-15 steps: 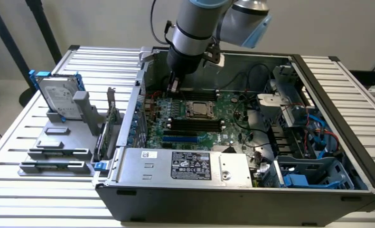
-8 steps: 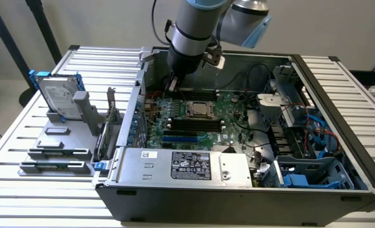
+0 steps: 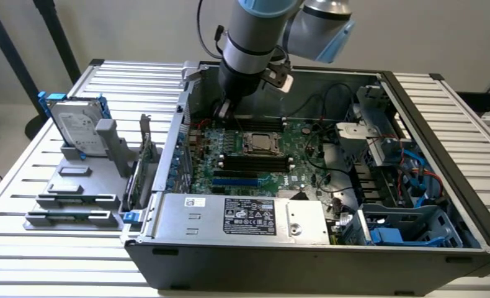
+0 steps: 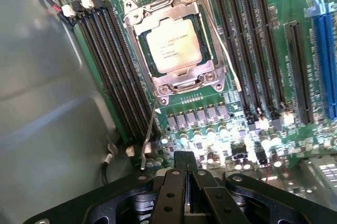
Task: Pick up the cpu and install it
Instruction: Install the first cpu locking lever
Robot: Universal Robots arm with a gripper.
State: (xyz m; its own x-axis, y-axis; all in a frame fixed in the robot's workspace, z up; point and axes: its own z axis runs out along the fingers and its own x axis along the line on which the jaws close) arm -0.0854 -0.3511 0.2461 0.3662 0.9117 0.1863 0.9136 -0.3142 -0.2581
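The cpu (image 4: 174, 45), a small square chip with a silver-grey top, lies flat in its socket on the green motherboard (image 3: 303, 177), under a metal retention frame (image 4: 181, 79). In the exterior view the cpu (image 3: 260, 143) sits near the board's middle. My gripper (image 4: 185, 163) is shut, its black fingers pressed together with nothing between them. It hangs over the board's edge, a short way from the socket and apart from it. In the exterior view my gripper (image 3: 224, 112) reaches down inside the open computer case, behind the socket and toward the exterior view's left.
A thin socket lever (image 4: 150, 134) slants up beside the black memory slots (image 4: 113, 60). The grey case wall (image 4: 47, 92) is close by. A power supply (image 3: 245, 214) fills the case front. Outside, at the exterior view's left, a hard drive (image 3: 78, 127) stands on a grey holder (image 3: 75, 198).
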